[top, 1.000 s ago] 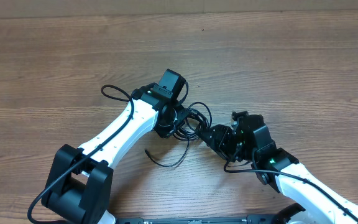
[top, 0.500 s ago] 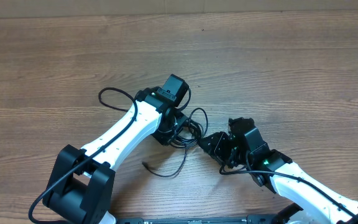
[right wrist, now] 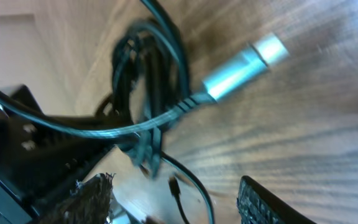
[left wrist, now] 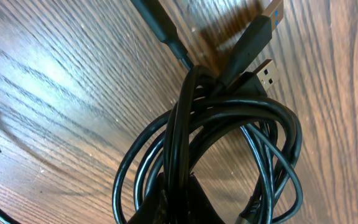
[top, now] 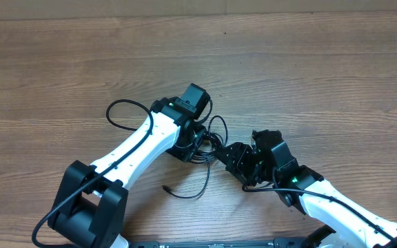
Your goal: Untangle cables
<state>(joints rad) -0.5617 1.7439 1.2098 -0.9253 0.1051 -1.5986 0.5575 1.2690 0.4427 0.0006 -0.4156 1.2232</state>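
Jaws of the left gripper [left wrist: 176, 208] are pressed together on the cables [left wrist: 229, 124], pinching several strands where the coils converge. Those of the right gripper [right wrist: 173, 186] stand spread with a cable strand showing between them.

The cables form a tight knot of loops in the middle of the table [top: 322, 69], partly under the left wrist. A loose tail [top: 185, 193] trails near, and a silver plug [right wrist: 241, 65] hangs in the air ahead of the right gripper.

The likely trouble is that the left pinch takes in more than one strand. A pull from the right could then tighten the knot or drag the whole bundle instead of freeing one cord. The knot lies just left of the open right jaws and appears right at the fingertips.
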